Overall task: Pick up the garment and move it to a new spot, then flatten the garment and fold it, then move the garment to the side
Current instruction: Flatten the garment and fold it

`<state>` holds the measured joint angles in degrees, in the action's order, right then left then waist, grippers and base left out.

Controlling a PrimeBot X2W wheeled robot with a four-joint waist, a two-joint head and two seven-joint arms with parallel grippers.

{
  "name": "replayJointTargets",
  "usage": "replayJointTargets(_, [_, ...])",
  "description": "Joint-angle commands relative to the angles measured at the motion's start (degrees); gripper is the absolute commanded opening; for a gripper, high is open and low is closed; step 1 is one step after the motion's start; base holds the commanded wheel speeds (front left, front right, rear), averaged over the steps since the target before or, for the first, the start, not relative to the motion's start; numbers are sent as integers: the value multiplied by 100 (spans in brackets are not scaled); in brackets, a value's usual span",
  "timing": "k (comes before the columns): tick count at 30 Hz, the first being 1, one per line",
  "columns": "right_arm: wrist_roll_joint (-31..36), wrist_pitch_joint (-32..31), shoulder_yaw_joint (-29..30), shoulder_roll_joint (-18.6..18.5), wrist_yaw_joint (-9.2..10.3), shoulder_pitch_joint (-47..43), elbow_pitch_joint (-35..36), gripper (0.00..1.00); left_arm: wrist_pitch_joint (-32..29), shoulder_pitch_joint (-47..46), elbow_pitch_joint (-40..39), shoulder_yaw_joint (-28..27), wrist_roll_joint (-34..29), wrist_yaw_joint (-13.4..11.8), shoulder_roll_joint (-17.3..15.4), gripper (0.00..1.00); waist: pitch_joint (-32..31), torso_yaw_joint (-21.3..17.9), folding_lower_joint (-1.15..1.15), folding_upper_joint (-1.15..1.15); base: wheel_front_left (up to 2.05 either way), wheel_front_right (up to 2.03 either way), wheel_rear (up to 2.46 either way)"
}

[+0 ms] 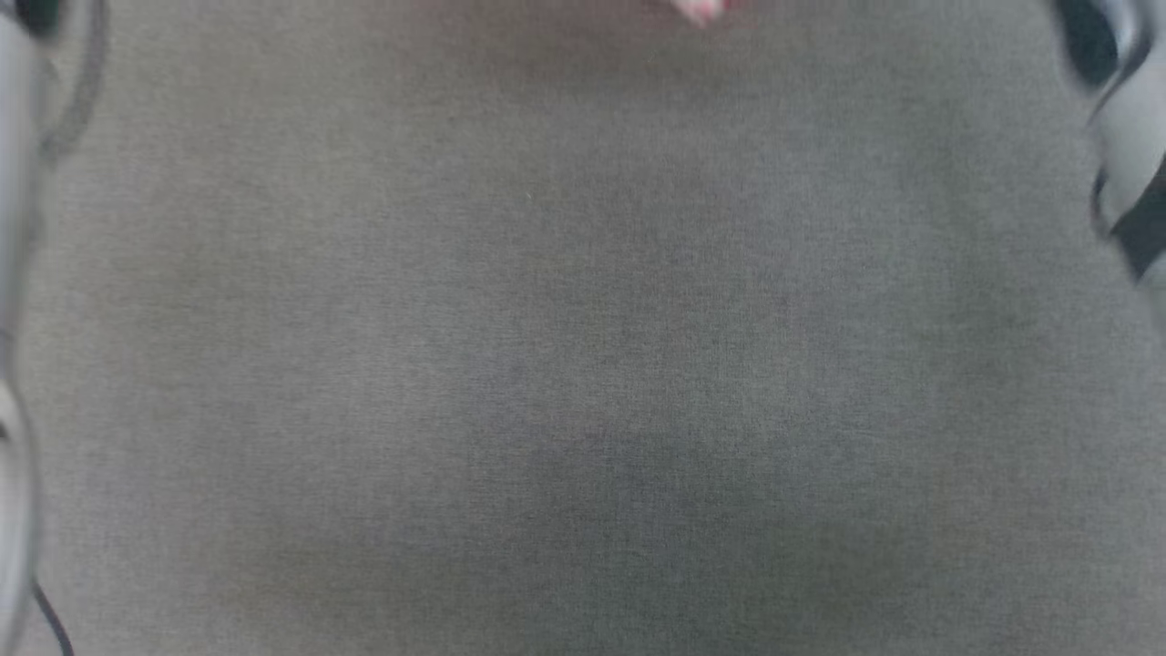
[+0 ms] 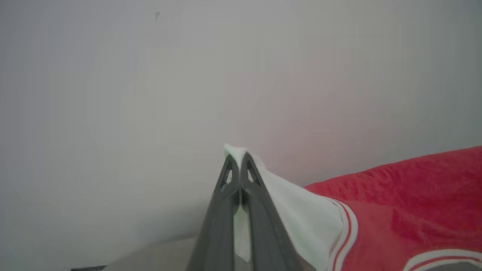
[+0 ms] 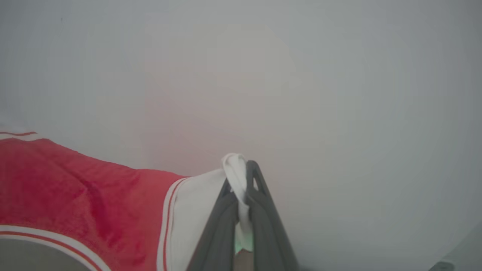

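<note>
The garment (image 2: 395,195) is a red shirt with white sleeves and red-and-white stripe trim, held up off the surface and stretched between both arms. In the left wrist view my left gripper (image 2: 236,160) is shut on the tip of a white sleeve, and the red body trails off to the right. In the right wrist view my right gripper (image 3: 243,165) is shut on the other white sleeve, whose cloth bunches over the fingertips, with the garment (image 3: 75,188) spreading to the left. A small pink-white scrap of the garment (image 1: 701,9) shows at the top edge of the head view.
The grey cloth-covered table (image 1: 583,364) spreads across the head view. Blurred pale parts of my arms stand at its left edge (image 1: 14,273) and upper right corner (image 1: 1125,118). A plain pale wall (image 2: 150,75) lies behind the grippers in both wrist views.
</note>
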<state>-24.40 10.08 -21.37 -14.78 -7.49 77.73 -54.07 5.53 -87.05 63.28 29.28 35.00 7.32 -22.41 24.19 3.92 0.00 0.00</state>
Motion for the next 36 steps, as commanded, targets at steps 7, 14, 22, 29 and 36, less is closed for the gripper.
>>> replayJointTargets(7, [-1234, -893, -693, -545, 0, -1248, 753, 0, -1018, 1428, -290, 500, 629, 11, -224, 0, -556, 51, 0, 0, 0, 0, 0])
replayJointTargets(14, [-2085, -1883, -1056, -1250, 0, -2506, 1789, 0, -1767, 2758, -1104, 823, 1115, 12, -764, 0, -990, 43, 0, 0, 0, 0, 0])
replayJointTargets(22, [-2501, -2797, -890, -1872, 0, -3971, 3018, 0, -2489, 4345, -2560, 811, 1558, -315, -1565, 0, -1297, -17, 0, 0, 0, 0, 0])
replayJointTargets(29, [-2535, -3580, -325, -2276, 0, -5237, 4103, 0, -3011, 5896, -4678, 546, 2095, -1271, -2465, 0, -1389, -60, 0, 0, 0, 0, 0])
replayJointTargets(36, [-2492, -4419, 465, -2403, 0, -6392, 5177, 0, -3263, 7194, -6608, 225, 2486, -2324, -3290, 0, -1324, -87, 0, 0, 0, 0, 0])
